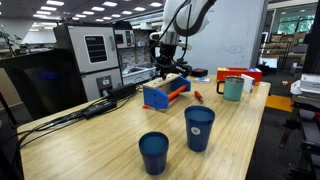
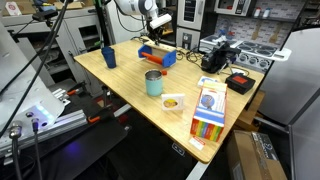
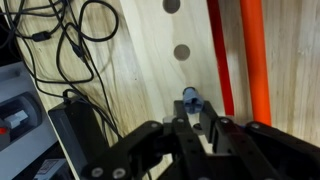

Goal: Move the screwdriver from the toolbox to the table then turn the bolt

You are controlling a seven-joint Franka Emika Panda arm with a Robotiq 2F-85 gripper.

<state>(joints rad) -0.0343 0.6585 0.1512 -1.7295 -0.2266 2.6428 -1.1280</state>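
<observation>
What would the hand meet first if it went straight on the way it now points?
Probably the wooden strip with holes, right ahead of the hand in the wrist view. How far off it is cannot be told.

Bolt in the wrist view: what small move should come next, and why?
Probably keep the gripper closed so that the bolt stays between the jaws. It is already held between them, and the screwdriver seems to lie already on the table.

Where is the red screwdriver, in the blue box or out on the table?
Out: in an exterior view the screwdriver lies on the table beside the toolbox, not inside it.
</observation>
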